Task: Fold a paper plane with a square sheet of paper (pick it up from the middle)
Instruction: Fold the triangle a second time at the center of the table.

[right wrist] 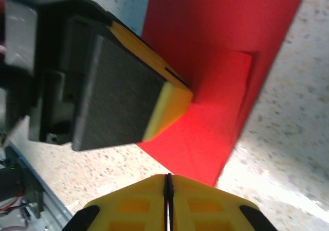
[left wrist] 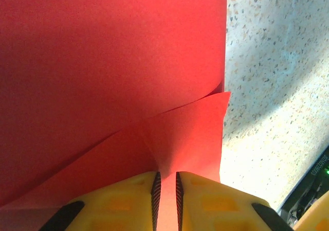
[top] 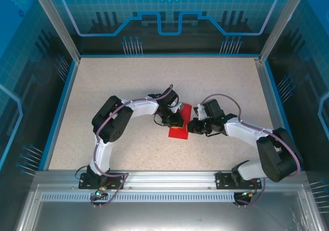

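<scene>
Fold stage, mid-task. Grip: left end effector (left wrist: 166,184) is pressing down on a folded part of the square sheet of paper (left wrist: 103,61), with nothing held between its slightly open jaws. The right end effector (right wrist: 167,184) has its jaws together with nothing between them, tip just beside the sheet's near corner. The sheet lies mid-tabletop (top: 128,82), narrowed, with one triangular layer folded flat. Judgement: corner fold in hand. The next move calls for pressing the crease. Count: one sheet, two end effectors.
</scene>
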Action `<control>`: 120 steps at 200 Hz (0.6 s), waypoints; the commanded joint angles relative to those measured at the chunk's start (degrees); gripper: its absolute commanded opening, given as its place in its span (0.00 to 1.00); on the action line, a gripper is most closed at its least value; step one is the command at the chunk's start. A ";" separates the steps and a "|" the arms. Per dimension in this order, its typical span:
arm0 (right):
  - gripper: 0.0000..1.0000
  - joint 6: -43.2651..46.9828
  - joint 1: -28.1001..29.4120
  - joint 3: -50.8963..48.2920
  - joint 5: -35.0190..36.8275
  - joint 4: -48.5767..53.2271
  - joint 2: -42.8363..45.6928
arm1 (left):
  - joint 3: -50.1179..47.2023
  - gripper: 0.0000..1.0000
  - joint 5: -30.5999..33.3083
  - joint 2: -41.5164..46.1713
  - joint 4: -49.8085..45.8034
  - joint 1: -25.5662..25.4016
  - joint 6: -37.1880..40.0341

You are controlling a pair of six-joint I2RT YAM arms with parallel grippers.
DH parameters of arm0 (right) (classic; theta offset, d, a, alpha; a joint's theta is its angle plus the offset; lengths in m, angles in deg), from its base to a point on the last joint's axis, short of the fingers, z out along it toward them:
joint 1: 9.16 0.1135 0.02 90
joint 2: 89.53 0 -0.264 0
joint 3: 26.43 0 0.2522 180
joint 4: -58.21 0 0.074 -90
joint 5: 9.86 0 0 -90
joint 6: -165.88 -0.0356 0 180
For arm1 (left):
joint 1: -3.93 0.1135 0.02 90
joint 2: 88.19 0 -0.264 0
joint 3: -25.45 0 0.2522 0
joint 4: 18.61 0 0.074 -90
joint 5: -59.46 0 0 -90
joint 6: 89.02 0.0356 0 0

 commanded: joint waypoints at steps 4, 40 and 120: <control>0.10 -2.52 0.98 1.80 -2.80 -3.30 -3.51 | -0.22 0.19 1.23 -0.97 -1.29 0.96 1.19; 0.09 -1.15 2.59 1.47 -0.89 -3.45 -7.58 | -0.33 0.19 1.05 -0.76 -1.54 1.46 1.59; 0.09 2.00 5.02 0.29 5.33 0.88 -11.00 | 1.00 0.21 -1.46 -0.27 -0.55 1.94 0.76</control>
